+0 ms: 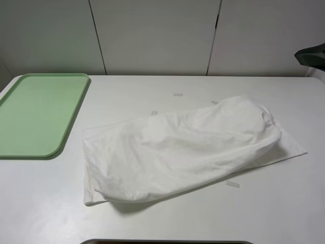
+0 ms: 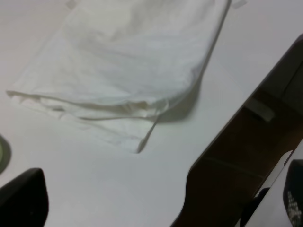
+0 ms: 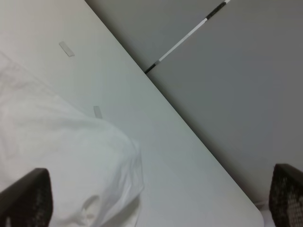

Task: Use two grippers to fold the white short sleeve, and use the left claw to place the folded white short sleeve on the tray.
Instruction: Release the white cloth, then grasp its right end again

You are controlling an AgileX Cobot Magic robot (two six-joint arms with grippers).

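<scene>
Since the white short sleeve (image 1: 177, 152) lies as a loosely doubled, rumpled bundle whose long axis slants from the near left of the table (image 1: 40, 213) towards its far right, the coming fold turns on each arm meeting its own end of that line. Nearest, by the table's front edge, the left claw (image 2: 158, 194) hangs clear of the surface and looks along the length of the cloth. The layered near-left end, with its pointed corner, lies ahead of it and apart, with table showing between. Its two black fingers (image 2: 23, 198) sit at opposite edges of the wrist view with nothing between them — spread wide and empty. Farther along, the bundle swells into a puffed hump at its far-right end, where a flat single layer pokes out to the right. The right gripper (image 3: 156, 198) hovers over that end, tilted towards the table's far edge. Cloth runs right up beside one of its fingers (image 3: 26, 198), so I judge this arm the closer to its end of the shirt, though its fingers too are spread wide with nothing caught between them. A few small tape strips (image 1: 232, 184) dot the table around the shirt. Well apart on the far left, the pale-green tray (image 1: 30, 114) holds nothing — the shirt is wholly on the table, not yet neatly folded.
</scene>
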